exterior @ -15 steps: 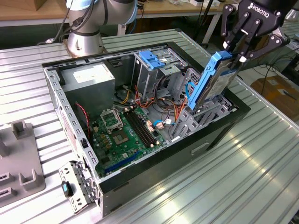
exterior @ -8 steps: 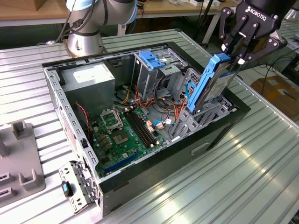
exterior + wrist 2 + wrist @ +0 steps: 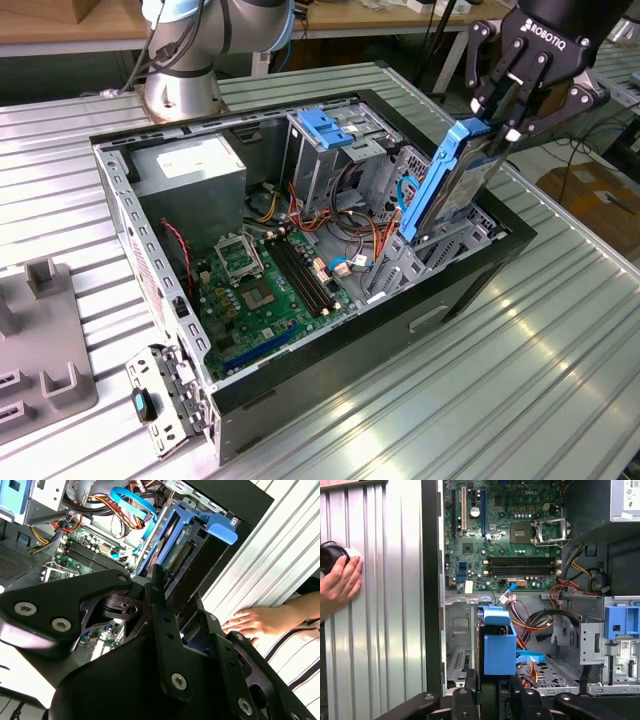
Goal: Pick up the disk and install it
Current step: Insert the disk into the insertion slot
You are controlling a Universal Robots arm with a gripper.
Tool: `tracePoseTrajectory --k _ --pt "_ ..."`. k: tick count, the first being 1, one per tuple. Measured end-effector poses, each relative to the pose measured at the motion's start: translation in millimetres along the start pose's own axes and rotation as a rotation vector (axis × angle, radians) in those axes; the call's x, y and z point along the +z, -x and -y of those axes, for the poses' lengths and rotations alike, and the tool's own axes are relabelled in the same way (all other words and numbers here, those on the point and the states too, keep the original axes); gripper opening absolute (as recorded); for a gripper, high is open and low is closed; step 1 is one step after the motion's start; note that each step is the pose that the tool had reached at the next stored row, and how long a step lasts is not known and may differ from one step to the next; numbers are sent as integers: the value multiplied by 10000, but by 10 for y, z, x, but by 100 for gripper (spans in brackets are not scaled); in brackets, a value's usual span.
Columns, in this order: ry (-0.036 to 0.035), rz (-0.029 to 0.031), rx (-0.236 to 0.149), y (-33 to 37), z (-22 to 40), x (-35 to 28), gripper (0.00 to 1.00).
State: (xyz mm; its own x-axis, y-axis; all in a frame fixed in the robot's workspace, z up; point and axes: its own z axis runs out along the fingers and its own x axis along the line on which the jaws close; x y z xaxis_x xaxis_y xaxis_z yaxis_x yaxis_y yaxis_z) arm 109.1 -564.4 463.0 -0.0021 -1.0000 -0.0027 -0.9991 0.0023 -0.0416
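The disk [image 3: 445,190], in its blue carrier, stands tilted at the exterior view's upper right, its lower end inside the open computer case [image 3: 470,290]. The gripper [image 3: 497,128] fingers are clamped on its upper end. A person's hand [image 3: 340,582] lies on the ribbed table [image 3: 560,380].

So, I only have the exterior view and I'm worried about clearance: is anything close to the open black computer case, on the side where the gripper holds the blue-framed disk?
Observer: Yes. In the first wrist view a person's hand lies on the ribbed metal table, just outside the case's black wall.
Operator: And what is around the disk lower down?
Observer: In the first wrist view the disk, a hard drive in a bright blue plastic carrier, stands upright at the grey perforated bay floor, with a flat blue cable beside it; I cannot tell whether they touch.
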Motion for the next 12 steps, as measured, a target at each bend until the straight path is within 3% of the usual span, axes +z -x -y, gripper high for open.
tracePoseTrajectory --k 4,12 --pt "0 4 -7 0 -1 12 35" --pt "0 1 -7 -1 -7 163 35"
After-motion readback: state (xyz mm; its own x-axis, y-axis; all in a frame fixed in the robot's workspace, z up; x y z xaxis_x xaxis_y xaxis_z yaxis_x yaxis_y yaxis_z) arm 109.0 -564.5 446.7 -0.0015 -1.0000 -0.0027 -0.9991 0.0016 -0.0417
